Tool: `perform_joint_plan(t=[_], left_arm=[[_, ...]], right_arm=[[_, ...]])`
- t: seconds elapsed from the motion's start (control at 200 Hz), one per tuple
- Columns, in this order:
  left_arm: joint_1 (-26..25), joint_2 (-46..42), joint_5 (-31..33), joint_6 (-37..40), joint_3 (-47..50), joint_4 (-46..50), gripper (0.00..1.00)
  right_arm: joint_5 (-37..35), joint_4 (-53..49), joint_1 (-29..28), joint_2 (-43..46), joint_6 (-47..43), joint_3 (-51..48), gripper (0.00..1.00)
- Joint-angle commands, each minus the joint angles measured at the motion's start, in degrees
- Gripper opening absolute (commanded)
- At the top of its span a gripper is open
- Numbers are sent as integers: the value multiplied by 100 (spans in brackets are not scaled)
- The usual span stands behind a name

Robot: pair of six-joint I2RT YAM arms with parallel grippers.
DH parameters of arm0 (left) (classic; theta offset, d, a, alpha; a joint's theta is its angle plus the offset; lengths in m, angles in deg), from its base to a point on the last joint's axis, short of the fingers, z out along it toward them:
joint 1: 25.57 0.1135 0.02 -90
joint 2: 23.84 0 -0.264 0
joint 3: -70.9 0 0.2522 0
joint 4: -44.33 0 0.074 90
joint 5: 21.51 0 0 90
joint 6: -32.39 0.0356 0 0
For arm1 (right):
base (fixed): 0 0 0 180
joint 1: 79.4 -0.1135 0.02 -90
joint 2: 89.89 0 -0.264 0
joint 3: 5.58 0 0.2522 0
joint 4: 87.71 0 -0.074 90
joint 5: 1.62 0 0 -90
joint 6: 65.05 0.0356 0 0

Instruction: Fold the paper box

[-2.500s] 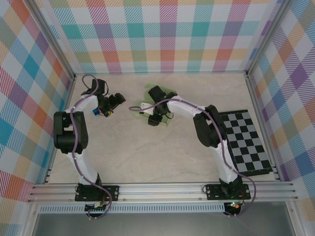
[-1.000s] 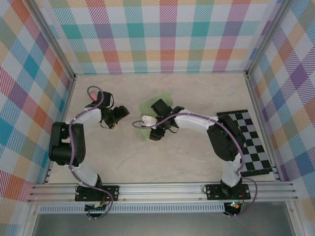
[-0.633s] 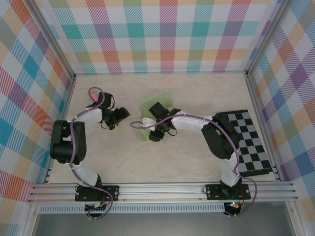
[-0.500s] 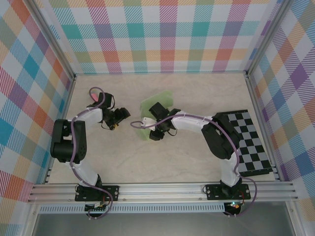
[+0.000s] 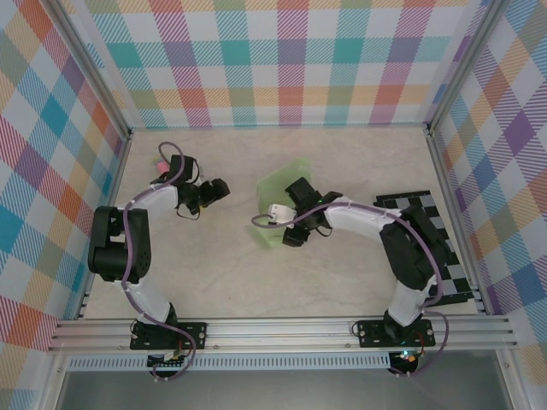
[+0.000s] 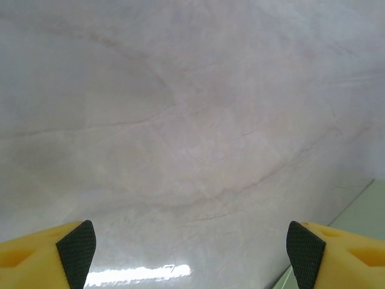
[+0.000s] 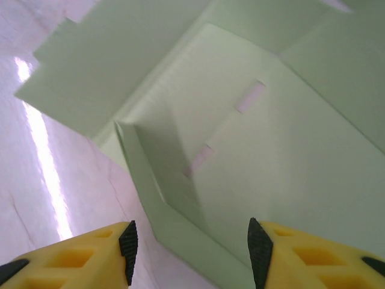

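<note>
Nearest, the right tool [image 7: 192,250] hung low over the pale light-green thin-card paper box [image 7: 289,156], its yellow fingers with black pads [image 7: 128,245] standing moderately apart. The card's near edge lay below the gap between them, and neither pad was pressed onto it, so the tool clamped nothing. Whether a fingertip brushed the card could not be told.

The paper box lay near the middle of the pale marbled desk [image 6: 180,120] as a partly folded sheet. One narrow flap was creased up along a fold line, two small slots showed in the main panel, and wider panels spread flat beyond.

Off to the right, a black-and-white checkered board [image 5: 449,265] lay flat on the desk beside the right arm.

Farther back and to the left, the left tool [image 6: 191,253] hovered over bare desk with its fingers spread wide and nothing between them; a corner of the green card showed just beside its right finger. Beyond that arm, a small pink stick [image 5: 160,162] lay near the left wall.
</note>
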Motion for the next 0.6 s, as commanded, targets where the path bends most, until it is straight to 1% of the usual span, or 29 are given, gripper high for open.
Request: perform_joint_plan(t=[0.0, 0.045, 0.08, 0.15, 0.2, 0.22, 0.285, 0.355, 0.43, 0.47, 0.54, 0.57, 0.595], left_arm=[[-118, -42, -440, 590, -19, -665, 86], [-226, -73, -510, 705, 54, -859, 86], [-308, -81, -559, 741, 102, -1029, 87], [-370, -99, -818, 554, 281, -1561, 87], [-372, -147, -937, 336, 421, -1944, 87], [-369, -192, -994, 293, 477, -2046, 87], [-372, -422, -1306, 244, 726, -2375, 88], [-380, -938, -1496, 279, 1209, -2686, 90], [-396, -1710, -1370, 480, 1814, -2779, 95], [-432, -2105, -1228, 701, 2031, -2647, 100], [-593, -2622, -926, 1213, 2189, -2228, 100], [-655, -2727, -969, 1433, 2214, -2117, 100], [-695, -2790, -1197, 1704, 2234, -2128, 100]], right_arm=[[231, 166, 71, 532, -70, -210, 55], [294, 241, 100, 747, 138, -320, 55], [172, 362, 102, 876, 475, -387, 56], [-194, 568, 92, 996, 1742, -426, 62], [-71, 539, 64, 1031, 2674, -420, 64], [-37, 531, 21, 1040, 2896, -437, 66], [-340, 556, -132, 1045, 3469, -575, 69], [-550, 432, -146, 1001, 3853, -637, 69], [-668, 295, -138, 1058, 4169, -652, 71], [-692, 310, -121, 1171, 4352, -717, 73], [-564, 573, -40, 1470, 4678, -978, 79], [-412, 765, 19, 1596, 4742, -1156, 80], [-238, 887, 95, 1680, 4743, -1286, 81]])
